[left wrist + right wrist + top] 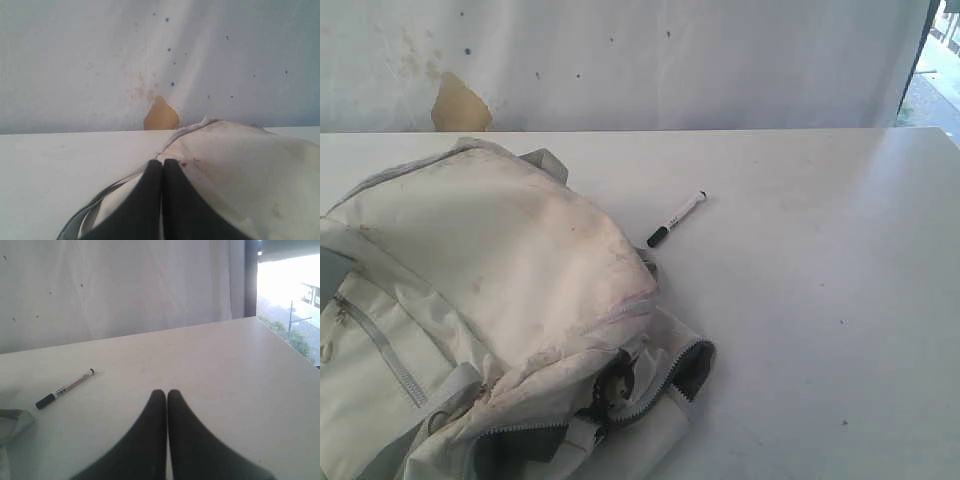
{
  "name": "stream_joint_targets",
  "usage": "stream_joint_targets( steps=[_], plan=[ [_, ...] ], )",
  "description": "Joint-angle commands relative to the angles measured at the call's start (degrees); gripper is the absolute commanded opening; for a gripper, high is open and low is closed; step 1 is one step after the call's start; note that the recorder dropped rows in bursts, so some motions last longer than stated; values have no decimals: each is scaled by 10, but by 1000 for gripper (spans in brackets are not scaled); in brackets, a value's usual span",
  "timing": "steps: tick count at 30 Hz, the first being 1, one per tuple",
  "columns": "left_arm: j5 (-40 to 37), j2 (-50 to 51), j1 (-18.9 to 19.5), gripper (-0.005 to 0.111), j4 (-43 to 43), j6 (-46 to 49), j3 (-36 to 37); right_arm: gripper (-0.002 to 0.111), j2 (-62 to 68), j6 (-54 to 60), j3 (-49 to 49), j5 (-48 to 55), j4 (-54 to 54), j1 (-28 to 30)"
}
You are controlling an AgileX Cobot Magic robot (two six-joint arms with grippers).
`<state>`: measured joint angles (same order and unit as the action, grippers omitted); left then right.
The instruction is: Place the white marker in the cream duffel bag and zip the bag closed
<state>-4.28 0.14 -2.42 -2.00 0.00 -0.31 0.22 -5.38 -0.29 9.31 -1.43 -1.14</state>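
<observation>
The cream duffel bag (480, 300) lies on the left of the white table, smudged, its grey zipper (650, 385) partly open at the near end. The white marker (677, 218) with its black cap lies on the table just beyond the bag's right side, apart from it. In the right wrist view the white marker (65, 388) lies off to one side of my right gripper (166, 392), which is shut and empty. My left gripper (163, 162) is shut and empty, with the cream duffel bag (240, 170) just behind its tips. Neither gripper shows in the exterior view.
The white table (820, 300) stretches to the right of the bag. A white backdrop cloth (650, 60) with a tan patch (458, 105) hangs behind the table's far edge. A window opening (287, 295) lies past the table's right end.
</observation>
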Motion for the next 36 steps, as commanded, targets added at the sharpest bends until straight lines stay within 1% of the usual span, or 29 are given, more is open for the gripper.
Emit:
stream_joint_targets(
  steps=[1,12,16,21,25,28,31,36],
  plan=[
    [0,-1,0,0,-2,0,3,0,-2,-1,3,-2,-1,-1],
    [0,-1,0,0,-2,0,3,0,-2,-1,3,-4,-1,-1],
    [0,-1,0,0,-2,0,3,0,-2,-1,3,-36,-1,-1],
    [-2,-1,0,0,4,-9,3,0,-2,-1,-4,-35,-1,-1],
    [-4,-1,0,0,13,-20,-33,0,-2,-1,-45,-24,-1,-1],
    [-11,-1,0,0,44,-20,-75,0,-2,-1,-88,16,-1,-1],
    [-68,-1,0,0,60,-20,-120,0,-2,-1,-123,60,-1,-1],
    [-229,-1,0,0,64,-20,-202,0,33,-15,-179,133,-1,-1]
  ],
)
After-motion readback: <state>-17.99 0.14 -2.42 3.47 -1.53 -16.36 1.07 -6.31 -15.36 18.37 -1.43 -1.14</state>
